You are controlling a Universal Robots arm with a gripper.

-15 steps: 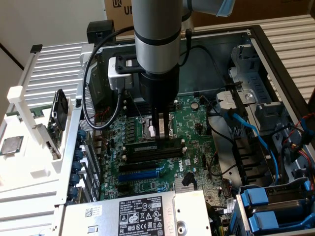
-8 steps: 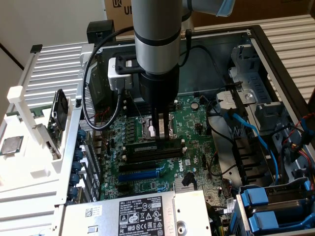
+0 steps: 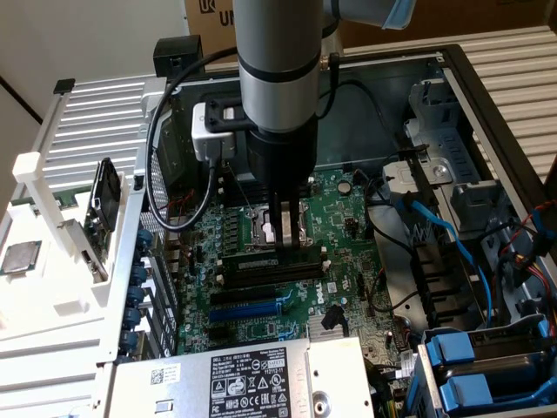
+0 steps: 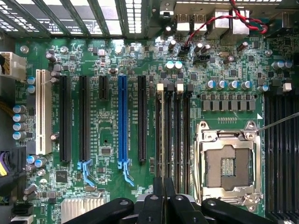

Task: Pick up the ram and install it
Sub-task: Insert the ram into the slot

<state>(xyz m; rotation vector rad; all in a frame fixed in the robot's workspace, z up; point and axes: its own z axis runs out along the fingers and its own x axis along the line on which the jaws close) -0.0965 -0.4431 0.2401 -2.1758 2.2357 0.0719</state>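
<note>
- The ram [image 4: 161,135]: thin, flat stick seen edge-on, standing along the outermost of four long black memory slots [image 4: 178,135] beside the square metal CPU socket [image 4: 228,161].
- Pincer [image 3: 283,235]: slim black fingers, nearly closed, pinching the ram's top edge.

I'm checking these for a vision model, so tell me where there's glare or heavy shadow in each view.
Exterior view: the ribbed white surface is washed out bright, while the motherboard under the robot arm lies in shade. Wrist view: light glares off the CPU socket frame and streams through the rear vents; the gripper is a dark silhouette.
</note>
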